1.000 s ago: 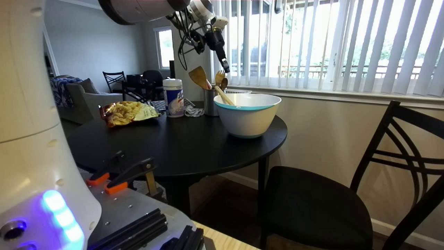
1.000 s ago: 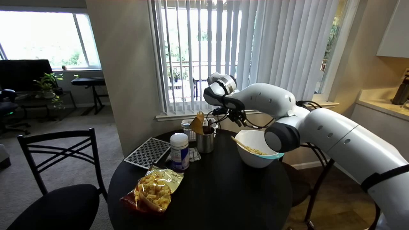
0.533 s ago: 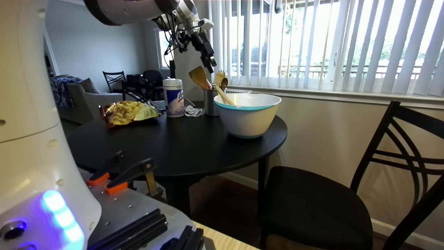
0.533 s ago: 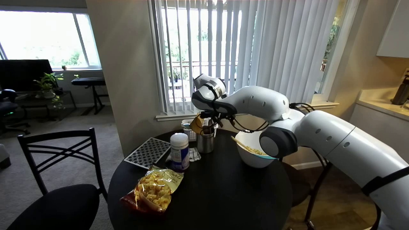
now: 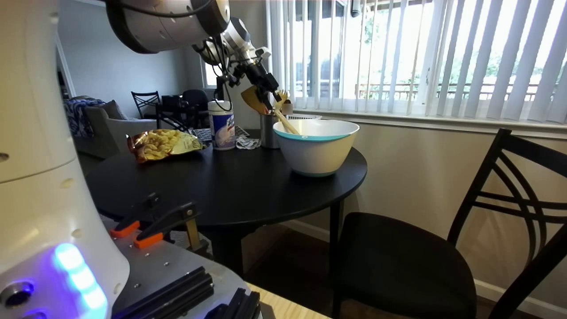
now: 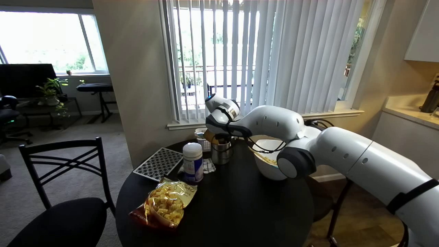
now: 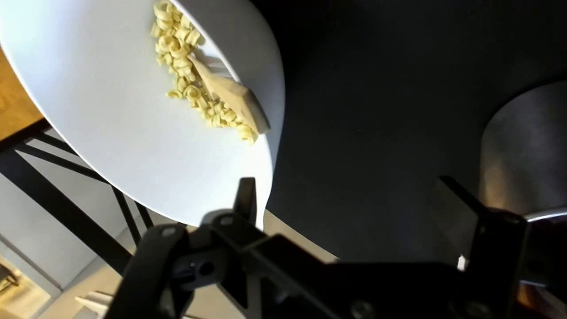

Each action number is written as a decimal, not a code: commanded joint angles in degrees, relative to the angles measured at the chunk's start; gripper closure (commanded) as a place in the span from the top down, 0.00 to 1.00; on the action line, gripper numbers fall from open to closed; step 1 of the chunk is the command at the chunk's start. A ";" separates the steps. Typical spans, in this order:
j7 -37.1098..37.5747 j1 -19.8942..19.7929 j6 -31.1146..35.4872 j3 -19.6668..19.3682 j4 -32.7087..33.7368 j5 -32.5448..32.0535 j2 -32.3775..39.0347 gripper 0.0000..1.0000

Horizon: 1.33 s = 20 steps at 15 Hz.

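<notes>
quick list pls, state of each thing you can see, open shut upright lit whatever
Pincer: open
Metal utensil holder: upright, holding utensils
Mixing bowl: upright, pasta inside, wooden utensil leaning on its rim
Wipes canister: upright, lid on
Snack bag: lying down; opened or sealed, cannot tell
Vertical blinds: partly open
Base lights: lit blue

Cropping, at the wrist view's edges, the brushed-steel cylindrical holder [image 7: 527, 146] beside the black two-fingered pincer [image 7: 347, 188] and the round white plastic bowl [image 7: 110, 124] opposite. In an exterior view, partly hiding the flat brown wooden spatula [image 5: 251, 99] behind the pincer.
</notes>
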 commanded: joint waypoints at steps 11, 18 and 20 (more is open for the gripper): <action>-24.60 -1.19 4.40 -4.75 0.09 -4.87 0.53 1.00; -30.53 -0.96 2.47 -5.06 0.80 -4.40 -0.32 1.00; -29.96 -0.79 2.27 -4.92 0.80 -4.22 -0.33 1.00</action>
